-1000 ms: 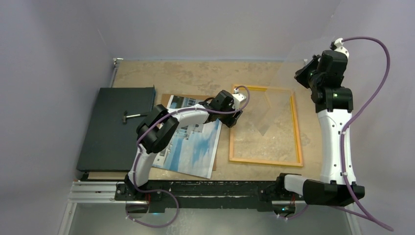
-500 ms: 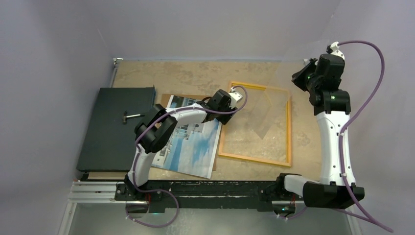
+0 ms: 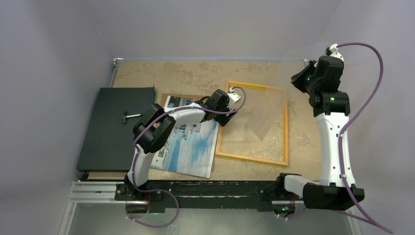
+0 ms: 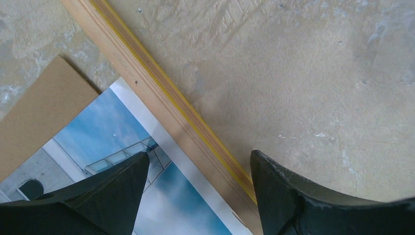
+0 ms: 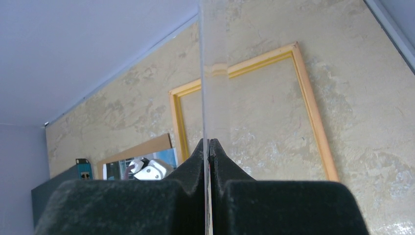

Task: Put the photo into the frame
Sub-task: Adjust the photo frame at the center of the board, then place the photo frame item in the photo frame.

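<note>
The yellow-orange frame (image 3: 286, 128) lies flat on the table, its left rail (image 4: 166, 103) against the photo's right edge. The photo (image 3: 192, 147), a building under blue sky, lies face up (image 4: 112, 137) on a brown backing board (image 3: 169, 97). My left gripper (image 3: 226, 111) is open and straddles that rail (image 4: 199, 154), one finger over the photo and the other inside the frame. High at the back right, my right gripper (image 3: 300, 78) is shut (image 5: 208, 143) on the clear pane (image 3: 268, 115), which is lifted off the frame and seen edge-on (image 5: 201, 73).
A flat black panel (image 3: 115, 128) with a small metal tool on it lies at the left. Walls close in behind and on both sides. Part of the backing board (image 4: 44, 112) sticks out beyond the photo.
The frame has slid left until its left rail meets the photo, along with my left gripper, whose jaws have widened. The right arm has shifted slightly with the pane.
</note>
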Robot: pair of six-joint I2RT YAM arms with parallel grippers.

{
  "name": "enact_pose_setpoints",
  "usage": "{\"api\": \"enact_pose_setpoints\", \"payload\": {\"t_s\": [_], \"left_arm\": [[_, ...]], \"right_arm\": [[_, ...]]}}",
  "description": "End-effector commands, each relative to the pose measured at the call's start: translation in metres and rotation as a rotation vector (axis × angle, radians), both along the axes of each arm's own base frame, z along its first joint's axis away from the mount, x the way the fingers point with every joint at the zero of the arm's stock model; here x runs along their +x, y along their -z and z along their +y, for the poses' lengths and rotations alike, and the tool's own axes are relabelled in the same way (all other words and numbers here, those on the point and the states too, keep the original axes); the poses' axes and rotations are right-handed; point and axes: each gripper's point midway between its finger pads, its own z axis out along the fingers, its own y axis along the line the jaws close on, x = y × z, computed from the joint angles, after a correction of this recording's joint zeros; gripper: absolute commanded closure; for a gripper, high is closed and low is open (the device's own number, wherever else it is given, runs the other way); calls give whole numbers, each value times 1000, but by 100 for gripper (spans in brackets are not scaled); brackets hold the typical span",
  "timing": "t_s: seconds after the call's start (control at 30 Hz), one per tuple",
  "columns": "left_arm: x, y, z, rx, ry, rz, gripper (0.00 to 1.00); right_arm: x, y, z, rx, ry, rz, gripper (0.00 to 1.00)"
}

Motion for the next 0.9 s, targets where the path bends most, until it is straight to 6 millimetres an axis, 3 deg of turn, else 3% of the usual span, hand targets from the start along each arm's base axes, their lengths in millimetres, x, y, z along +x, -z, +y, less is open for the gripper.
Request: {"api": "enact_pose_setpoints", "payload": {"t_s": [0.0,0.07,0.13,0.3,0.47,0.57,0.67,0.73,0.87], "left_arm": [[15,-70,-23,-170,28,-21,22],[22,-90,-23,-242,5,3,15],[35,-125,-19,-311,-13,-22,9],[59,-208,14,-423,-50,-94,5],[74,-246,65,-365,-146,-178,4],[67,-261,87,-340,-170,-230,3],[60,-250,101,-277,-133,-231,2],[56,-241,107,-294,-117,-186,4],[45,-220,116,-335,-106,-142,2]], "right_arm": [[0,-35,1,-8,-12,-101,100],[1,-36,5,0,-36,-104,100],[5,-36,11,15,-69,-105,100],[18,-42,32,66,-182,-123,100],[14,-73,74,171,-406,-177,100],[4,-90,98,257,-541,-208,100],[1,-81,111,322,-619,-181,100],[8,-56,112,350,-621,-127,100],[19,17,107,364,-582,0,100]]}}
